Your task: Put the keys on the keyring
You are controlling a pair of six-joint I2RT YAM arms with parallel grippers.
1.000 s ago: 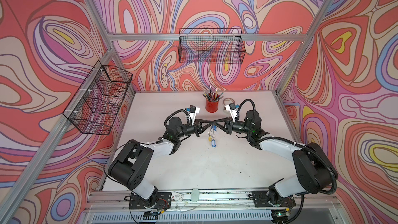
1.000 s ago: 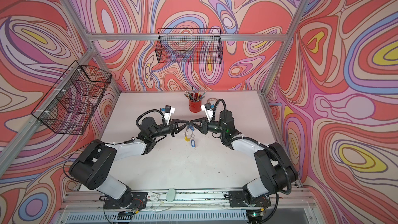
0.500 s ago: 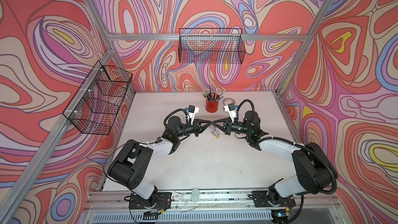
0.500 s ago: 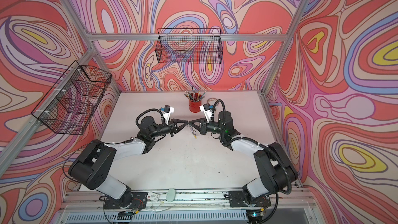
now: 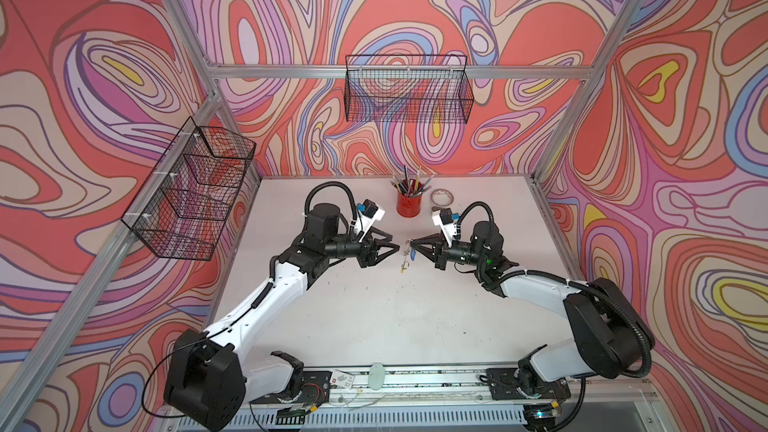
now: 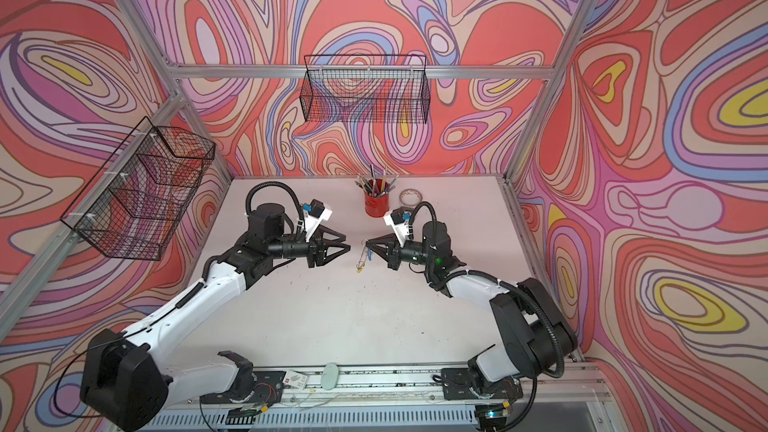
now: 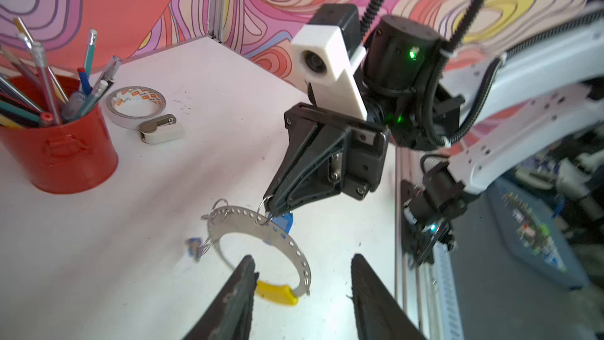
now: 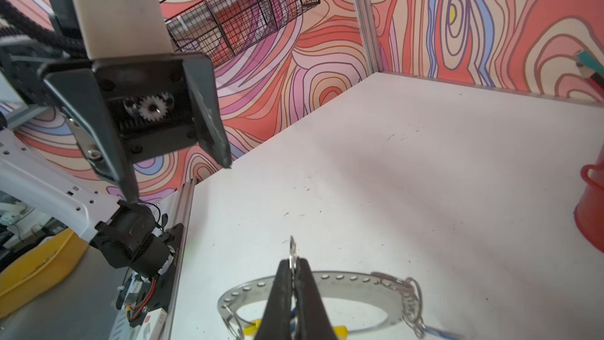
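The left jaws stand apart with nothing between them. In the left wrist view their dark fingertips (image 7: pixel 246 266) frame the keyring (image 7: pixel 243 221), but in both top views they stop short of it, a gap showing. The right jaws are pressed together on a small wire loop (image 7: pixel 265 200) threaded through a hole in the keyring's perforated band. The hoop hangs from their tips over the middle of the desk (image 5: pixel 374 317), with the yellow segment (image 7: pixel 277 293) on the side away from the grip. The hoop's lower edge hangs clear of the desk. In the right wrist view a thin metal edge (image 8: pixel 292 246) sticks up between the closed fingers.

Of the keys (image 7: pixel 283 222) we make out only tags. One blue tag sits just behind the tips of the right jaws, against the band. A second blue tag (image 7: pixel 192 246), blurred, dangles from another loop farther along the band.

The only thing between the two arms' tips is the keyring itself. The desk beneath it shows dark specks.

A red cup (image 5: pixel 409 206) of pens and pencils stands toward the back wall, well apart from both arms. A tape roll (image 5: pixel 442 197) lies flat just beside it, with a small white-and-grey gadget (image 7: pixel 160 130) right against the roll. We note two black wire baskets, one on the back wall (image 5: pixel 409 93) and one on the left wall (image 5: pixel 191 189).
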